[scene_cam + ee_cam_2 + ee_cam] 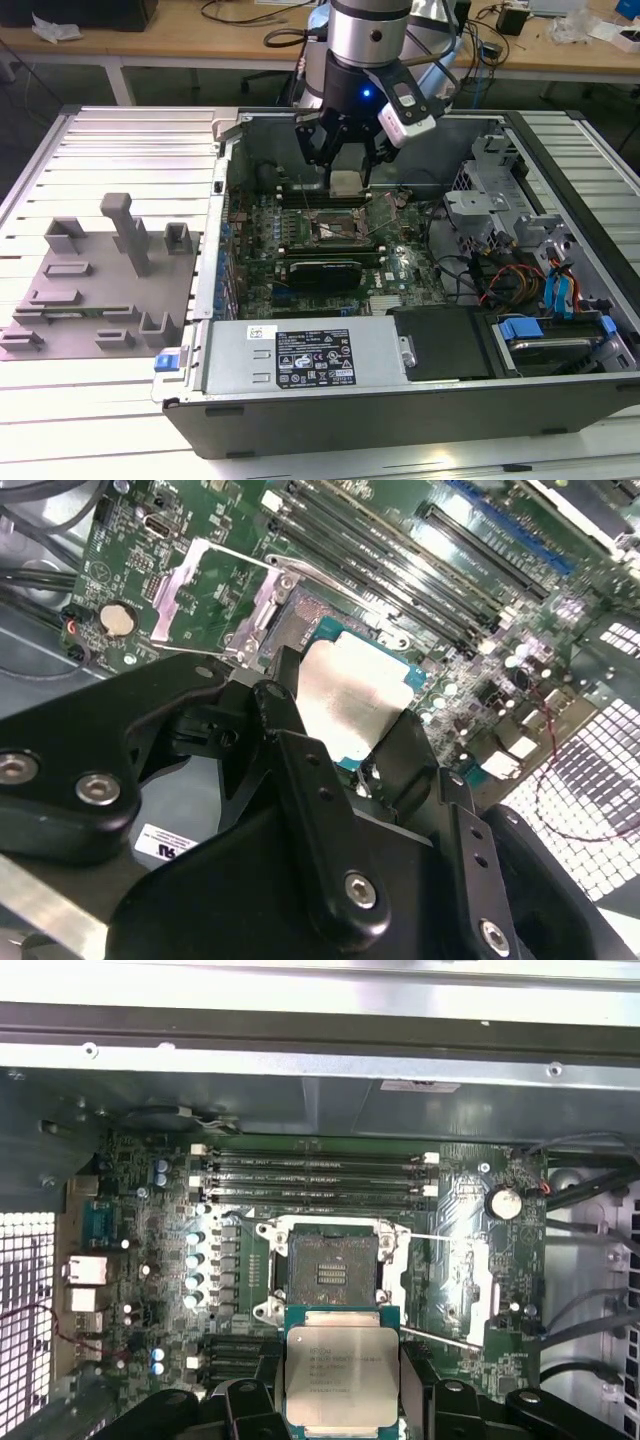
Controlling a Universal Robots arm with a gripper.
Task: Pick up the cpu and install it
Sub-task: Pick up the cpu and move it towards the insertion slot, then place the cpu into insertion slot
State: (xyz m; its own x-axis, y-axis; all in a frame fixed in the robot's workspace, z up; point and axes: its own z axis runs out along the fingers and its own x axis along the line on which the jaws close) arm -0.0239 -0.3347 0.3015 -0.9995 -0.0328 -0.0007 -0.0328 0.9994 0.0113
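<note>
Because the cpu (340, 1370) has to drop flat into its seat, your pincer (346, 168) is clenched on two opposite edges of it and carries it level, silvery lid up, with the fingers (410, 752) clear of the face. It hangs inside the open case (400, 420), above the board and free of it. In the first wrist view the chip sits just beside the socket (330, 1270) rather than over it, so by my reading you are not yet aligned. The socket is bare, and its load plate (455, 1285) is swung back to one side with the thin levers out, which leaves the seat open from above. The grey tray (100, 290) lies on the counter (130, 130) at the exterior view's left, well apart from the chip. As for writing, several lines of dark print cross the lid, and a black label with white print and small marks sits on the power supply (300, 355); I leave both unread.
</note>
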